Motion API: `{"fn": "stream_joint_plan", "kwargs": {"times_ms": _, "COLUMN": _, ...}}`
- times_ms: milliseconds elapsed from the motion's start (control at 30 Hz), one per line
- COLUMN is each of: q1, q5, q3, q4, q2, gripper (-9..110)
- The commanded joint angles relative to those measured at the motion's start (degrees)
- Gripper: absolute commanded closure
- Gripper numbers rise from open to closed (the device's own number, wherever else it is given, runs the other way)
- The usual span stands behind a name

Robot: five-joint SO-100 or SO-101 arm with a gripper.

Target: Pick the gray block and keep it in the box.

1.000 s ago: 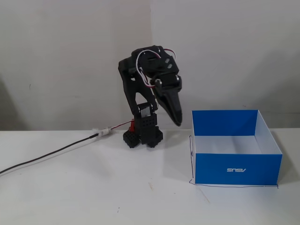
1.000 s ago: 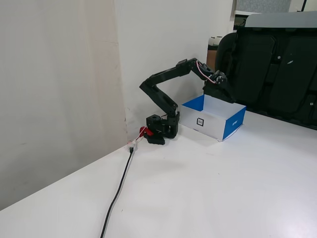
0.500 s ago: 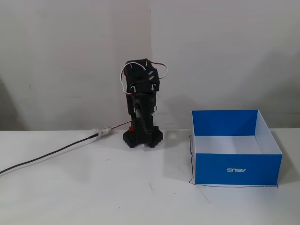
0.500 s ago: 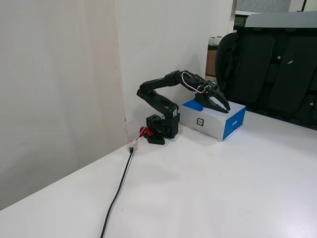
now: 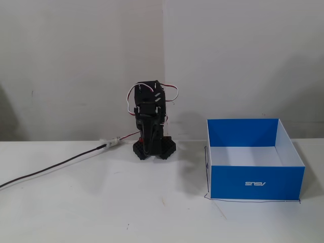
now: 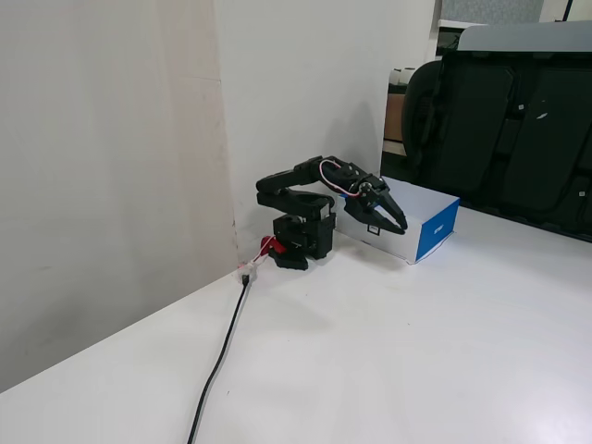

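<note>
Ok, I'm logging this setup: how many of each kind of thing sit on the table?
Robot arm: 1
Blue box: 1
Black cable: 1
Gray block: 0 in view
Total: 3

Arm [image 6: 305, 199]: one, black, folded low over its base [image 6: 301, 242]; upper links run roughly level, wrist tipped downward. Red and white wires loop over the wrist [image 5: 152, 98].
Gripper [image 6: 393, 222]: black, two fingers close together, pointing down and forward, held above the table, nothing between them. In a fixed view it faces the camera [image 5: 147, 144].
</note>
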Motion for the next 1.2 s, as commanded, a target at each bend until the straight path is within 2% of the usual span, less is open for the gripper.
{"fn": "stream_joint_plan", "kwargs": {"times_ms": 0, "q1": 1.1, "q5": -0.9, "q3": 0.4, "q4": 0.5, "q2": 2.4, "gripper": 101}}
{"fn": "stream_joint_plan", "kwargs": {"times_ms": 267, "q1": 1.8, "q5": -1.6, "q3": 7.7, "q4": 6.2, "q2": 17.9, "gripper": 101}}
{"fn": "stream_joint_plan", "kwargs": {"times_ms": 1167, "q1": 1.2, "q5": -2.5, "q3": 13.7, "q4": 7.6, "q2": 21.4, "gripper": 101}}
